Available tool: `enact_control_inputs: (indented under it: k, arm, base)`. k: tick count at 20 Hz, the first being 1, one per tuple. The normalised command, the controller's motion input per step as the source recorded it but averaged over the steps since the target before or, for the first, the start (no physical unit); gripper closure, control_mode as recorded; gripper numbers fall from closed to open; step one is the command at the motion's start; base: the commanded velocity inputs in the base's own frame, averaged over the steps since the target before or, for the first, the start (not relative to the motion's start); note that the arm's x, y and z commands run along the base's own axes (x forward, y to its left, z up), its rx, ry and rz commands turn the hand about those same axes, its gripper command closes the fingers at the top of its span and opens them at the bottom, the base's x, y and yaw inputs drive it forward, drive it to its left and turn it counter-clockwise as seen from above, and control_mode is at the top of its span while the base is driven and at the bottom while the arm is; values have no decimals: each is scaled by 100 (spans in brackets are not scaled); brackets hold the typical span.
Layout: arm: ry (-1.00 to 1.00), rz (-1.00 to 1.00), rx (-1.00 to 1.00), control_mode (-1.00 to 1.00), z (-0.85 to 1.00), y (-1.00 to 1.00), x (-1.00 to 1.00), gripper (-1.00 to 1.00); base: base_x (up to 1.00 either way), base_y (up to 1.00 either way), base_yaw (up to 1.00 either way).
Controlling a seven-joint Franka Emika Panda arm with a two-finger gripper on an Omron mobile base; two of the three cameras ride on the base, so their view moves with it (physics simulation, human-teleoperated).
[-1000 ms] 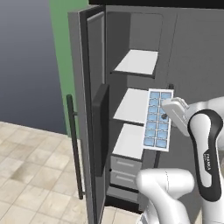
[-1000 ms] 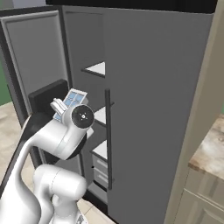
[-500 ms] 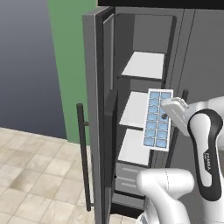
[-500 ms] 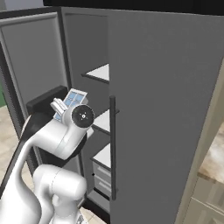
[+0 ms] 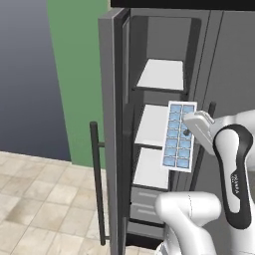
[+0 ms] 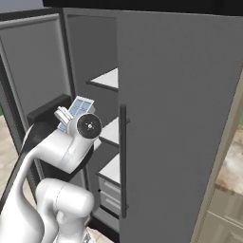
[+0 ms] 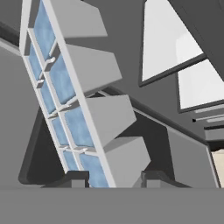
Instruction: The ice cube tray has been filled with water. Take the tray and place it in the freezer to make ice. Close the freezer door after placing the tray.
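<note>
A small vertical line of lettering runs down the dark band of the robot arm below the jaws, too small to read.

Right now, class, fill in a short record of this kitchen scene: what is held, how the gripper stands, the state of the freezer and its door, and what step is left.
held item: ice cube tray, tilted on edge, blue cells showing
gripper: gripper shut on the tray's side
freezer: freezer open, white shelves with grey drawers below
freezer door: freezer door swung open, bar handle facing out
tray position: in front of the middle shelves, not yet set down
step left: place tray on a shelf, then close the door
</note>
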Motion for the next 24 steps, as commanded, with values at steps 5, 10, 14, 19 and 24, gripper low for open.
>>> enact_control_inputs:
  k: [5,10,14,19,24]
  arm:
    - [0,0,0,100,0,0,0,100]
    - [0,0,0,100,0,0,0,100]
    - [0,0,0,100,0,0,0,100]
    - [0,-3,0,-100,0,4,1,100]
    - [0,-9,0,-100,0,10,1,100]
  base:
    - [24,19,-18]
    - [20,22,-18]
    - [14,19,-18]
    - [11,22,-13]
    - [0,0,0]
